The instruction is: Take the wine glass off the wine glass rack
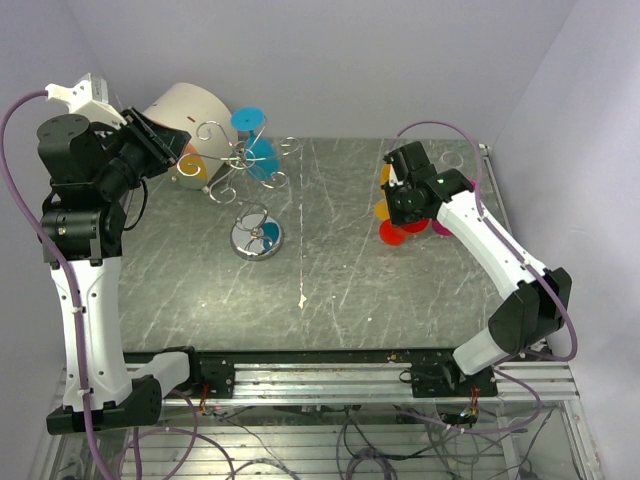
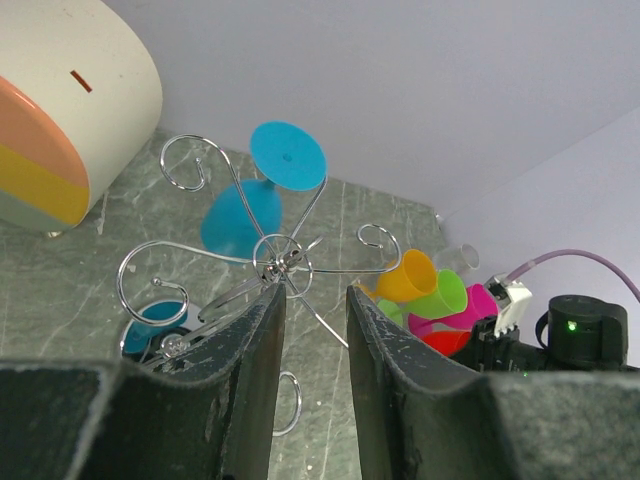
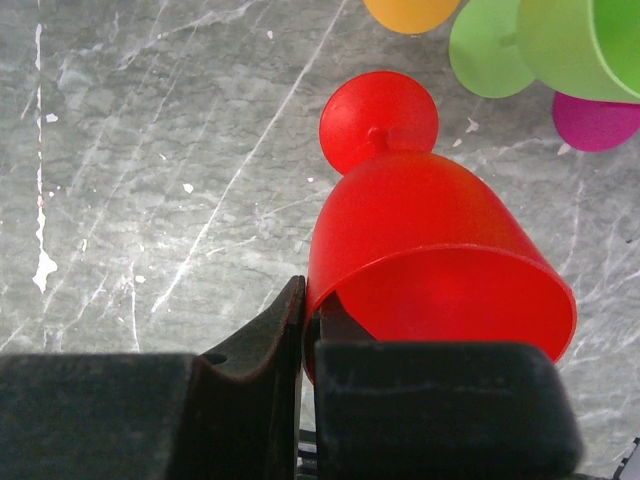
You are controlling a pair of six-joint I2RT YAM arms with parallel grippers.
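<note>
The blue wine glass [image 2: 240, 220] hangs on the rack [image 2: 275, 262] at the far left of the table [image 1: 330, 270], its round foot uppermost and its bowl tilted below, among the curled silver wire arms. The rack's shiny round base mirrors the blue. A beige drum [image 2: 70, 110] with an orange and yellow face lies just left of it. My left gripper [image 2: 310, 300] is about a quarter spread and holds nothing; the rack's wire hub shows just beyond the fingertips, and I cannot tell whether they touch. At the far right, my right gripper [image 3: 308, 320] is pressed together on the rim of a red glass [image 3: 430, 250], beside orange, green and pink cups [image 3: 500, 50].
</note>
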